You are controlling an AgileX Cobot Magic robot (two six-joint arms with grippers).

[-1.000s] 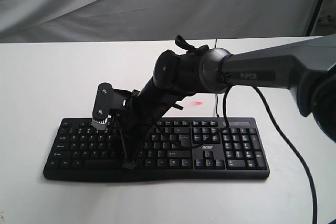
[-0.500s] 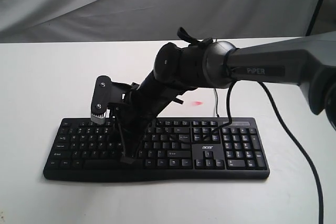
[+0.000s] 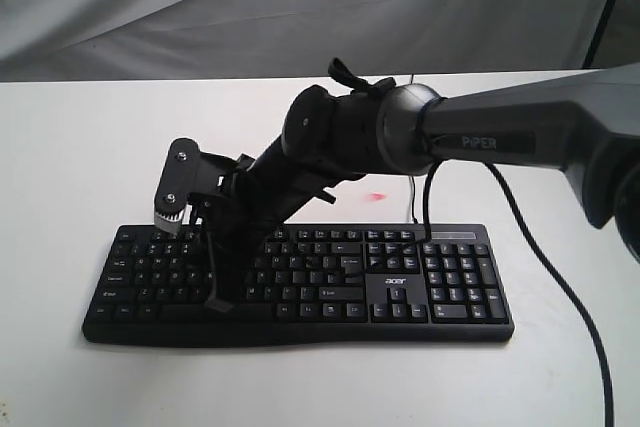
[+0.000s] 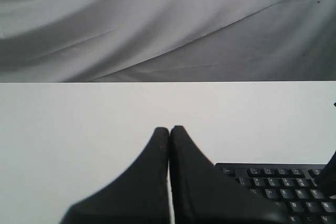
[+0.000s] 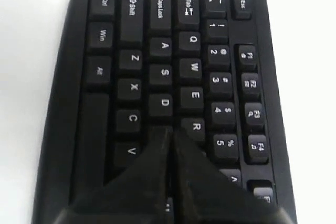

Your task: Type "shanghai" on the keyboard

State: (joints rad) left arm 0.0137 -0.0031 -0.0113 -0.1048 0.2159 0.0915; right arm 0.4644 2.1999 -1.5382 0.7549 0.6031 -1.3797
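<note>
Exterior view first: the keyboard [image 3: 450, 287] lies flat across the near part of the white table [image 3: 80, 147], number pad to the right, logo facing the camera. The right arm [image 3: 500, 132] reaches in from the right and crosses the middle, and the right gripper [image 3: 218, 302] points steeply down at the left half of the keys, its tip low among the letter rows. A small pink mark [image 3: 377, 196] sits on the table just behind the keyboard, and grey cloth [image 3: 200, 7] hangs at the back. Over to the left wrist view: the left gripper [image 4: 169, 129] has its two black fingers pressed together, nothing between them, held above bare table [image 4: 79, 119], with a corner of the keyboard [image 4: 278, 182] off to one side and apart from the tip. Now the right wrist view: the right gripper [image 5: 168, 132] is closed as well, fingers flush and empty, the tip right over the keyboard [image 5: 131, 51], just past the D key [image 5: 165, 102] and beside the R key [image 5: 196, 126], with V [image 5: 131, 151] on the other flank. Whether the tip is pressing a key, I cannot tell.
</note>
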